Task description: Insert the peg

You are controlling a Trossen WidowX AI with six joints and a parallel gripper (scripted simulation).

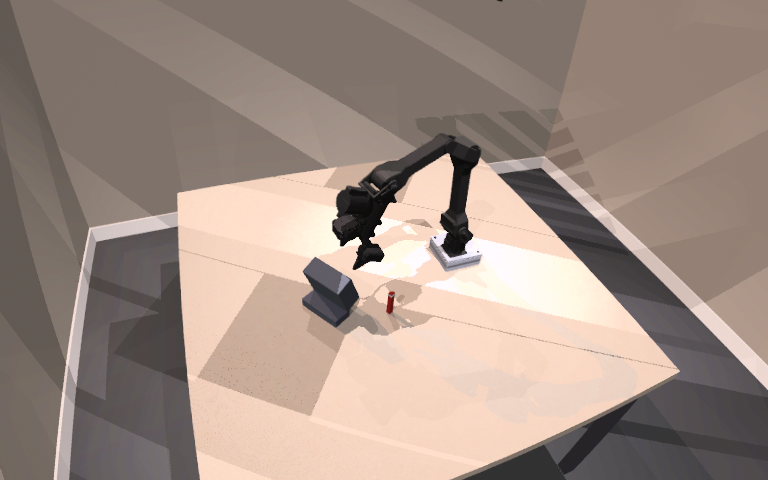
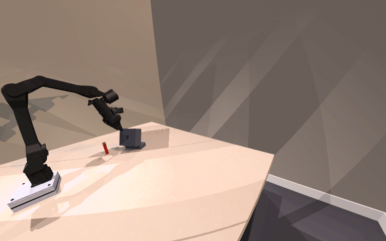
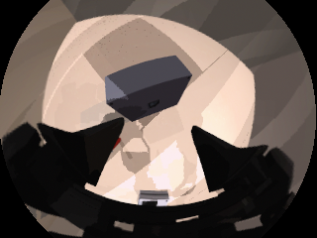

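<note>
A red peg (image 1: 389, 303) (image 2: 105, 148) stands upright on the table, between the arm's base and the sloped block. In the wrist view only a sliver of the peg (image 3: 118, 143) shows beside the left finger, which hides the rest. The dark grey block with the sloped panel (image 1: 330, 278) (image 2: 133, 137) (image 3: 149, 89) stands on its foot. Its hole (image 2: 126, 137) (image 3: 154, 103) is a small dark opening in the face toward the robot. My gripper (image 3: 158, 125) is open and empty, tilted downward, above the table near the block and higher than the peg. In the top view the fingertips partly overlap each other.
The arm's light metal base plate (image 1: 456, 259) (image 2: 36, 193) (image 3: 154, 194) is fixed to the table (image 1: 396, 396) (image 2: 185, 184). The block stands close beside the peg, on the side away from the base. Shadows of the arm fall around the peg.
</note>
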